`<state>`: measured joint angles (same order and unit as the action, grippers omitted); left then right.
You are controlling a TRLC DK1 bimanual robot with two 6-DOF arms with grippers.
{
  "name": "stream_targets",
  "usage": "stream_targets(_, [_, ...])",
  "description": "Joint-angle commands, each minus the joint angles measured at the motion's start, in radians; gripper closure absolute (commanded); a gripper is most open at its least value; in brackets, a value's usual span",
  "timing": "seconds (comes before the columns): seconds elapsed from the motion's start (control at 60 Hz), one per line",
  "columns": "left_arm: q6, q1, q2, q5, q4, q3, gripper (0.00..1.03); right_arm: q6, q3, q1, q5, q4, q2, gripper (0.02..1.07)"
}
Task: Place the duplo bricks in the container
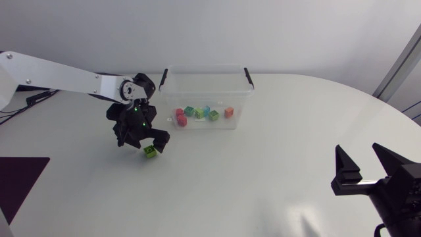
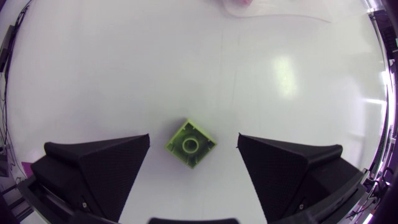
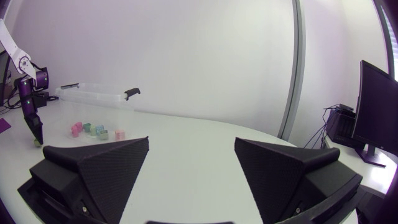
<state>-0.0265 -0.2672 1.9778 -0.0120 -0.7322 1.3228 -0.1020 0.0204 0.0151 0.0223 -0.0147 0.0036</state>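
Head view shows a white table with a clear container at twelve o'clock. Right gripper, at four o'clock, gapes wide and empty. Left gripper, at the container's seven o'clock, straddles a green brick lying on the table, its fingers spread clear of it. Coloured bricks lie inside the container.

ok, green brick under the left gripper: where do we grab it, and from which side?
Take the green brick by two opposite flat side walls, coming straight down from above: it sits upside down on the table between the open fingers of the left gripper. Its corners point at the fingers, so probably rotate the wrist first to meet flat faces.
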Motion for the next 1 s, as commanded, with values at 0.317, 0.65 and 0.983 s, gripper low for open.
stream_targets(0.317, [0.048, 0.025, 0.121, -0.002, -0.018, 0.088, 0.16, -0.01, -0.02, 0.005, 0.001, 0.016, -0.008, 0.07])
stream_targets(0.65, [0.053, 0.049, 0.07, 0.09, -0.01, 0.018, 0.77, -0.01, -0.022, 0.005, 0.001, 0.016, -0.008, 0.07])
stream_targets(0.983, [0.073, 0.049, -0.002, 0.089, 0.002, -0.017, 0.78, -0.01, -0.022, 0.005, 0.001, 0.016, -0.008, 0.07])
